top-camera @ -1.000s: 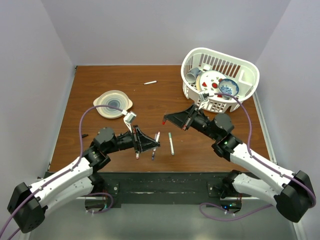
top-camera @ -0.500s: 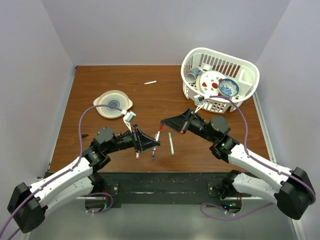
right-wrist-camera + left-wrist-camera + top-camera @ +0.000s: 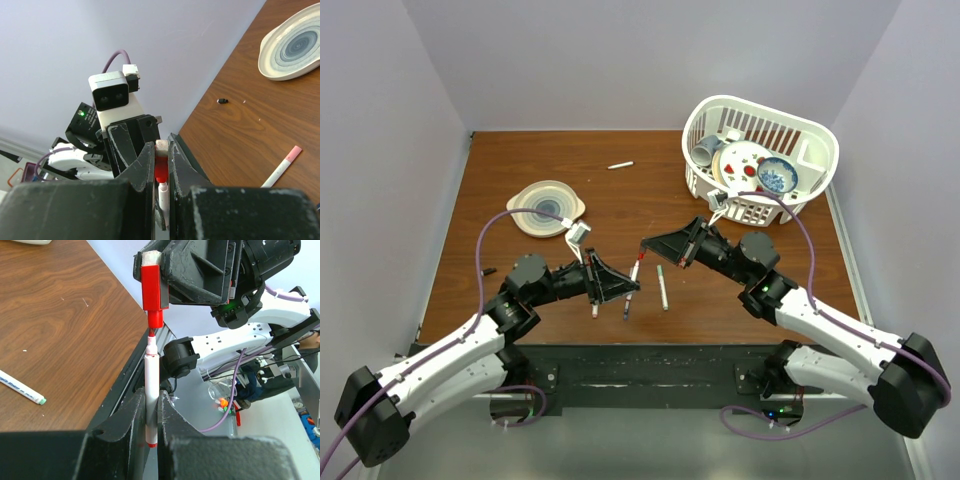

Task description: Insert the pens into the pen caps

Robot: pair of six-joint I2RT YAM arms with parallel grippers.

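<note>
Brown wooden table (image 3: 650,200) between pale walls. Over its near middle, white pen (image 3: 151,372) pinched low on the barrel in closed left gripper (image 3: 151,407), red nib upward. Closed right gripper (image 3: 161,157) clamped on red cap (image 3: 151,287), mouth just at the nib; touching or apart, cannot tell. Probably light, stiff, slick plastic: prone to pivot, so best held mid-barrel and pushed straight.

— Where is room left over the table (image 3: 520,150)?
— The far middle is barred only by one pen (image 3: 620,165); the right is blocked by the basket (image 3: 695,175), the left by the plate (image 3: 546,208)
</note>
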